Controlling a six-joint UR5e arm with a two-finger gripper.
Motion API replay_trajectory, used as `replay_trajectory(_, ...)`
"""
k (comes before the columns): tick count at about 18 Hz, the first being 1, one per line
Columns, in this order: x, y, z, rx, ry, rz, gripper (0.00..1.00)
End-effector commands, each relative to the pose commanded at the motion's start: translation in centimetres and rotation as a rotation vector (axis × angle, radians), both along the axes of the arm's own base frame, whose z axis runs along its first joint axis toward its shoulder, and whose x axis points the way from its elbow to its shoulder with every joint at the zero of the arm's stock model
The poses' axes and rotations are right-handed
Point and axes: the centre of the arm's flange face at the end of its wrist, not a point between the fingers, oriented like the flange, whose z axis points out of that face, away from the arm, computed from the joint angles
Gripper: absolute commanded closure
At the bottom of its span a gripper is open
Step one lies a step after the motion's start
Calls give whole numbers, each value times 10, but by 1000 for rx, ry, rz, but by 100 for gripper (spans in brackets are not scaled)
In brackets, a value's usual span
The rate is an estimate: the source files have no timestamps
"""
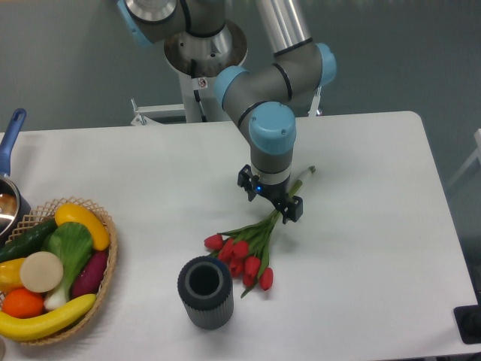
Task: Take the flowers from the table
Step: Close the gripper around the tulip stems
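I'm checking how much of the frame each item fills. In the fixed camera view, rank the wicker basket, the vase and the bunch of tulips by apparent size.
1. wicker basket, largest though cut off at the left edge.
2. flowers and vase: too close to rank; the bunch spreads wider, stems included, but thinly, while the vase is solid.

My pincer (272,198) hangs low over the white desk (376,188), right above the green stems of the flowers (244,252), whose red buds fan out toward the front edge. My fingers are open, not closed on the stems. Just in front of the buds stands a dark grey ribbed vase (205,292), upright, its mouth open. At the left edge sits a wicker basket (107,289) of fruit and vegetables, and behind it a pot with a blue handle (10,139) is cut off by the frame.
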Motion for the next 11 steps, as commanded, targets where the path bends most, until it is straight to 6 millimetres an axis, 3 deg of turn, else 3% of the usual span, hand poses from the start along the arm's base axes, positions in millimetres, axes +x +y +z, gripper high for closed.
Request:
replay_trajectory(2,2,2,-10,-11,-15,-5,0)
replay_trajectory(7,1,2,-15,-17,-22,-17,0)
replay_trajectory(8,1,2,-15,-20,-22,-20,8)
replay_trajectory(9,2,1,-17,-25,-24,-39,32)
replay_trajectory(11,2,0,-17,-29,-24,-65,52)
